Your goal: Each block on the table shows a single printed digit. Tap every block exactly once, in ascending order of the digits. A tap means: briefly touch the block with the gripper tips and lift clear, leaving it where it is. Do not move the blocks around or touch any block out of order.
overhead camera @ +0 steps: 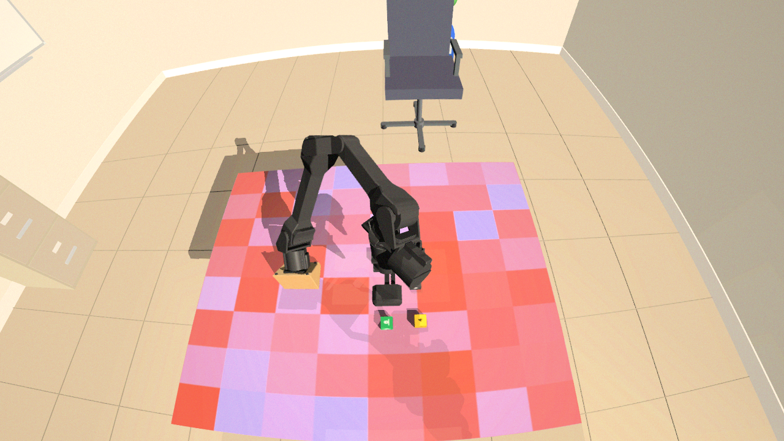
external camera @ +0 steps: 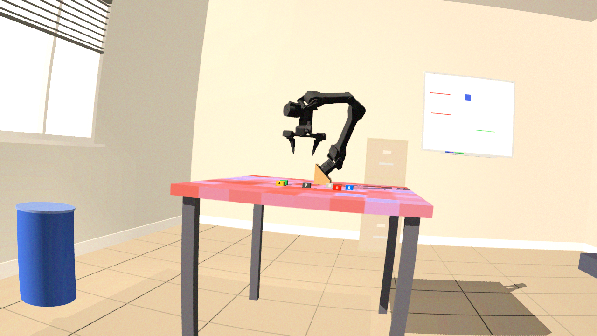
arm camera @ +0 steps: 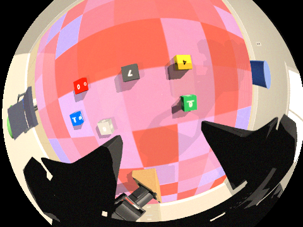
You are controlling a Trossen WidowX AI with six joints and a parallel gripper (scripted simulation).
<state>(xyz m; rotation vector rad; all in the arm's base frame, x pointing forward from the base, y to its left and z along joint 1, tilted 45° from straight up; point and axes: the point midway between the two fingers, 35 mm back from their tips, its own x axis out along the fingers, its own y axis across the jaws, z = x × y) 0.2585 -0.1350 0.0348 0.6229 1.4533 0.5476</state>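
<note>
My gripper is open and empty, pointing down high above the table. A yellow block shows 4. A green block sits near it; its digit is unclear. A dark grey block shows 7. A red block seems to show 0. The digits on the blue block and light grey block are unclear. The arm hides these last four in the top view.
The blocks stand apart on the checkered table. The arm's tan base is mounted on the table. An office chair and a blue bin stand off the table.
</note>
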